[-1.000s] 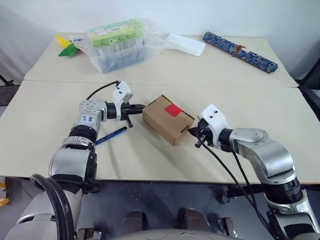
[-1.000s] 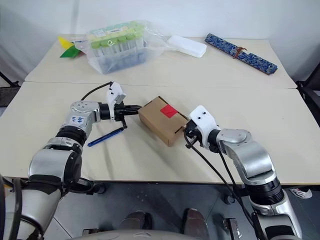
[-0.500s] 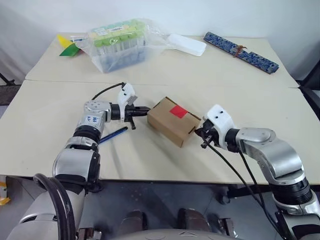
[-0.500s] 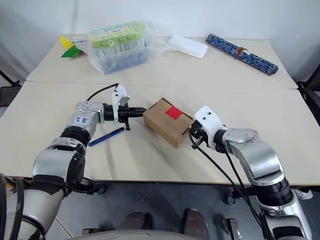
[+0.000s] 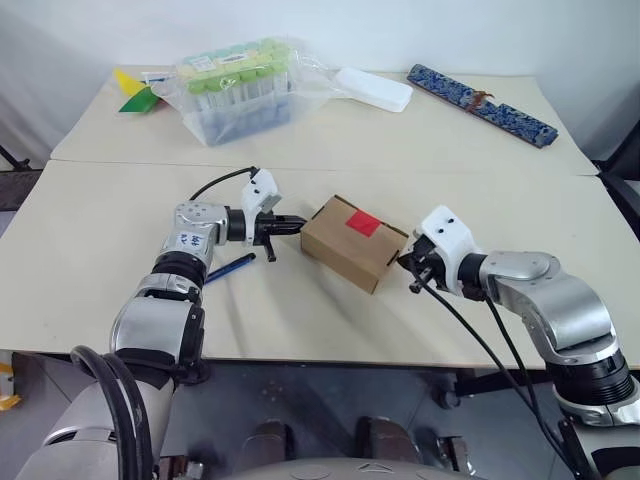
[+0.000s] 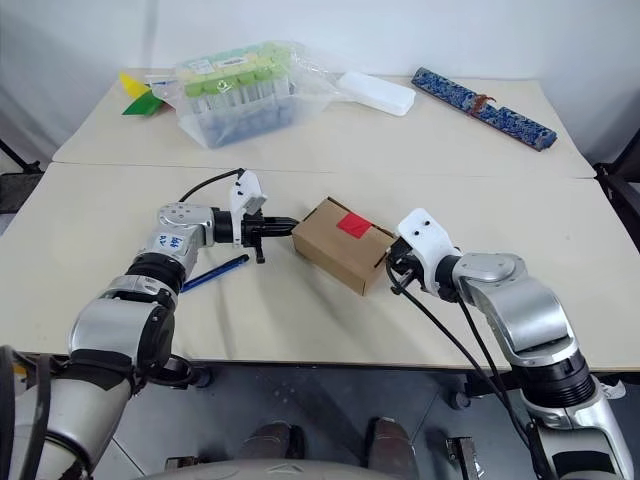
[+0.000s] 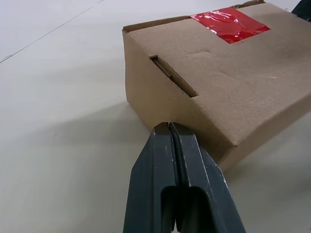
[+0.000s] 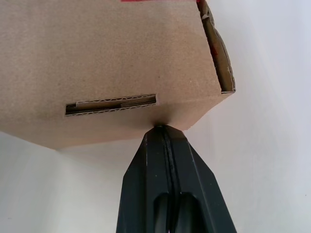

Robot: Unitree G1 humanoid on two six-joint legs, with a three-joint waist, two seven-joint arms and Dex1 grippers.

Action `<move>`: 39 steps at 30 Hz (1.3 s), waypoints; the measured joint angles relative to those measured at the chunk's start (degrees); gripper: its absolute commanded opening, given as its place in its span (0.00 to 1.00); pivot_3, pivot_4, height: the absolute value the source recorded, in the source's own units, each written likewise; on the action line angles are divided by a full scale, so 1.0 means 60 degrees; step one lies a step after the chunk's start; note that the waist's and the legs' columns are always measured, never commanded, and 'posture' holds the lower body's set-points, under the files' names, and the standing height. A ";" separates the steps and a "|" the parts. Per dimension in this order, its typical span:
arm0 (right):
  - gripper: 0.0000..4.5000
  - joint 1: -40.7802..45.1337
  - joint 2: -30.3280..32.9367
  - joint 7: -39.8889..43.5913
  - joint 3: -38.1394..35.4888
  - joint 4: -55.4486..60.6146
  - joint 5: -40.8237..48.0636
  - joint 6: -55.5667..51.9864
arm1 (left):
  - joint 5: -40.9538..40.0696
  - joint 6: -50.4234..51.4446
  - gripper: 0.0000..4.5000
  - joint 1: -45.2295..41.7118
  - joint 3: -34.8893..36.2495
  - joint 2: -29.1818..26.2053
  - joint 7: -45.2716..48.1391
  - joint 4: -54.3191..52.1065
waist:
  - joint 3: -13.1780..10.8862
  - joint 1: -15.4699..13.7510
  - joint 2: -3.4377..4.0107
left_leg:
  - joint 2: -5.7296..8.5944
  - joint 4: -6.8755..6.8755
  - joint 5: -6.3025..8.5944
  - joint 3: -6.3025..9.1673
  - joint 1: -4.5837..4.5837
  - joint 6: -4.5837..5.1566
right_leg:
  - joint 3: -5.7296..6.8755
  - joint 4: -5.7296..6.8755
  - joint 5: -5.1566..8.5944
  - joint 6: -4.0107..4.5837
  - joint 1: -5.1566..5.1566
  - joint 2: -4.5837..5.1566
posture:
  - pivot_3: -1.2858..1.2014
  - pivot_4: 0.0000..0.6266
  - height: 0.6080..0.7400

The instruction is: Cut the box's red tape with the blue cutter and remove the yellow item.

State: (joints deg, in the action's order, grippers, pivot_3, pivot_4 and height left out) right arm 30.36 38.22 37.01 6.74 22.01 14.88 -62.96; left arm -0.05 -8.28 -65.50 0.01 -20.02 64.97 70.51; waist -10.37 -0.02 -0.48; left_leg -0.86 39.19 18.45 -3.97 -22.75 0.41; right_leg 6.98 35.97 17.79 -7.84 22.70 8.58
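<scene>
The brown cardboard box (image 5: 354, 243) lies in the middle of the near table, its red tape (image 5: 362, 222) on top over the flap seam. My left gripper (image 5: 297, 225) is shut, its tips pressed against the box's left end. At the box's right end my right gripper (image 5: 404, 262) is also shut, tips touching the lower edge of that end wall (image 8: 112, 63). The blue cutter (image 5: 230, 268) lies on the table below my left forearm, untouched. The yellow item is on the far table.
On the far table stand a clear plastic tub of green-capped tubes (image 5: 236, 88), a white case (image 5: 371, 88), a long blue-patterned case (image 5: 480, 103) and yellow-and-green paper triangles (image 5: 131, 91). A seam (image 5: 400, 169) divides the two tables.
The box has slid to the right across the table, with both shut grippers moving along at its ends. The cutter has stayed in place.
</scene>
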 measured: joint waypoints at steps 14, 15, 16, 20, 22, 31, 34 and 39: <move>0.00 -0.0253 0.0660 0.0421 0.0015 0.0525 0.0250 -0.0163 | 0.0044 -0.0107 0.00 -0.0037 0.0005 0.0137 -0.0219 0.0002 | 0.0000 -0.0034 -0.0001 | 0.0001 0.0000 0.0001 0.0003 -0.0003 0.0002 | 0.0002 -0.0003 0.0000 -0.0001 0.0000 0.0000 | 0.52 0.24 1.00; 0.00 -0.0318 0.0792 0.0498 -0.0003 0.0635 0.0315 -0.0139 | 0.0044 -0.0117 0.00 -0.0038 0.0003 0.0140 -0.0168 0.0002 | 0.0000 -0.0021 -0.0001 | 0.0001 0.0000 0.0002 0.0003 -0.0005 0.0003 | 0.0002 -0.0005 0.0000 -0.0001 0.0000 0.0000 | 0.52 0.24 1.00; 0.00 -0.0432 0.1003 0.0600 -0.0058 0.0780 0.0383 -0.0092 | 0.0041 -0.0128 0.00 -0.0044 0.0010 0.0125 -0.0157 0.0002 | -0.0001 -0.0015 -0.0002 | 0.0001 0.0000 0.0002 0.0002 -0.0005 0.0003 | 0.0002 -0.0006 0.0000 -0.0001 0.0001 0.0000 | 0.52 0.24 1.00; 0.00 -0.1036 0.1863 0.0877 -0.0774 0.0875 0.0542 0.0113 | -0.0007 -0.0190 0.00 -0.0109 0.0207 -0.0371 -0.0150 0.0001 | -0.0003 -0.0010 -0.0005 | 0.0000 0.0000 0.0002 0.0002 -0.0005 0.0003 | 0.0003 -0.0007 0.0000 -0.0001 0.0001 0.0000 | 0.52 0.24 1.00; 0.00 -0.1542 0.2220 0.1033 -0.1279 0.0866 0.0595 0.0357 | -0.0052 -0.0213 0.00 -0.0176 0.0303 -0.0679 -0.0121 -0.0004 | -0.0003 -0.0016 -0.0006 | 0.0000 -0.0002 0.0002 0.0002 -0.0004 0.0003 | 0.0003 -0.0007 0.0000 -0.0001 0.0001 0.0000 | 0.52 0.24 1.00; 0.47 -0.2343 0.2295 0.2353 -0.3281 0.0035 0.1322 0.2765 | -0.0390 0.1342 0.45 -0.0254 0.0650 -0.2209 0.0503 -0.0704 | -0.0008 0.0029 -0.0014 | -0.0001 -0.0001 0.0002 -0.0006 -0.0002 0.0004 | -0.0001 -0.0008 -0.0001 -0.0002 0.0000 -0.0001 | 0.52 0.24 1.00; 0.71 -0.2272 0.2325 0.3132 -0.3408 -0.0625 0.1546 0.3633 | -0.0605 0.2580 0.66 0.0295 0.0658 -0.3337 0.1259 -0.2049 | -0.0008 0.0120 -0.0013 | -0.0004 -0.0012 0.0002 -0.0011 0.0009 0.0004 | -0.0007 -0.0005 -0.0001 -0.0002 0.0000 -0.0002 | 0.52 0.24 1.00; 1.00 -0.1724 0.2389 0.4124 -0.3138 -0.1374 0.1692 0.4591 | -0.1041 0.4282 0.97 0.1888 0.0771 -0.4427 0.1714 -0.4303 | -0.0008 0.0084 -0.0013 | -0.0007 0.0006 0.0002 -0.0005 0.0019 0.0004 | -0.0014 0.0001 -0.0001 -0.0002 -0.0018 0.0000 | 0.52 0.24 1.00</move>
State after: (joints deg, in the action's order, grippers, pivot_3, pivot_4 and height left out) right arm 20.01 52.55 61.76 -12.09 13.77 25.03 -35.42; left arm -6.29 17.41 -54.17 4.64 -46.58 75.25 44.69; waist -10.42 0.49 -0.56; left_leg -0.90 39.23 18.46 -4.00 -22.64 0.44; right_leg 6.90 35.97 17.79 -7.85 22.59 8.58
